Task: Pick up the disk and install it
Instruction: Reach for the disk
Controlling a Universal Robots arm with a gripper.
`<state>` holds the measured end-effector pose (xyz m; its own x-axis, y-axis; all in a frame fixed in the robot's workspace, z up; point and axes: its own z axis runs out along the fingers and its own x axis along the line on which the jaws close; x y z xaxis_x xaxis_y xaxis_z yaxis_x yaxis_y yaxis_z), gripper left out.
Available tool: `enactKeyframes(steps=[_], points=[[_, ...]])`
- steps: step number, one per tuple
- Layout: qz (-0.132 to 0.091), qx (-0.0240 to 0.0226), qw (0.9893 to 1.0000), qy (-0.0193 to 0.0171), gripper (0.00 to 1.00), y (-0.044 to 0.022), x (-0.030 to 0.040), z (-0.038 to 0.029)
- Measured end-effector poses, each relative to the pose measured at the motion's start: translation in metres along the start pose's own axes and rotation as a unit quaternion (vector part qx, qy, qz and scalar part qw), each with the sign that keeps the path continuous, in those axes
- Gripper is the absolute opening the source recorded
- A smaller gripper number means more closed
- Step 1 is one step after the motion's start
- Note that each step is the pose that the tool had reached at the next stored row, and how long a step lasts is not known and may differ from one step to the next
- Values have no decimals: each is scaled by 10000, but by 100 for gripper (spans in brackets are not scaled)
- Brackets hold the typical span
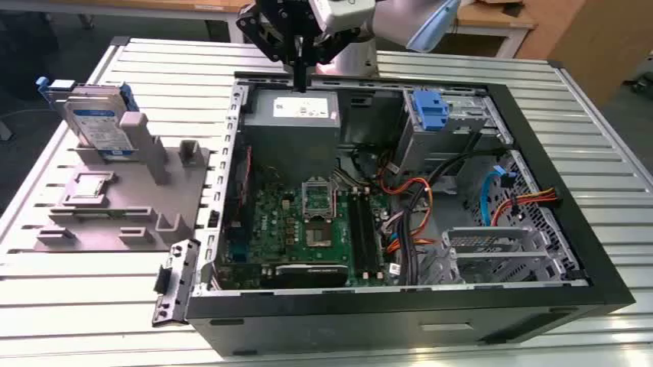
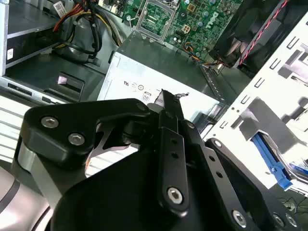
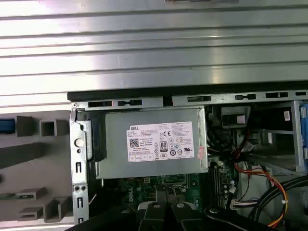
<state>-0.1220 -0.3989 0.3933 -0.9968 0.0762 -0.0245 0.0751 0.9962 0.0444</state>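
Observation:
The disk (image 1: 97, 122) is a silver drive with a white-and-blue label in a blue carrier. It stands upright in a grey holder (image 1: 102, 199) on the table, at the exterior view's left. My gripper (image 1: 301, 79) hangs over the far edge of the open computer case (image 1: 408, 306), just above the grey power-supply box (image 1: 293, 111), well to the right of the disk. Its black fingers are pressed together with nothing between them, as the second wrist view shows at the gripper (image 2: 166, 95). In the first wrist view the gripper (image 3: 163, 208) points toward the power-supply box (image 3: 154, 142).
Inside the case lie the green motherboard (image 1: 306, 222), bundles of orange and black cables (image 1: 408, 199), a blue latch (image 1: 429, 111) on the far bay and a metal drive cage (image 1: 490, 252) at the near right. The case and holder rest on a ribbed metal table (image 1: 92, 306).

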Motion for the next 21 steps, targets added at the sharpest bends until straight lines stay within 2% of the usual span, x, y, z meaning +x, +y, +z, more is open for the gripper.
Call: enactKeyframes(steps=[10,15,19,21], points=[[0,0,10000,0,10,-2,20,0],[-1,0,10000,0,10,0,85,-1],[0,0,10000,0,10,76,126,2],[-1,0,10000,0,10,82,189,2]])
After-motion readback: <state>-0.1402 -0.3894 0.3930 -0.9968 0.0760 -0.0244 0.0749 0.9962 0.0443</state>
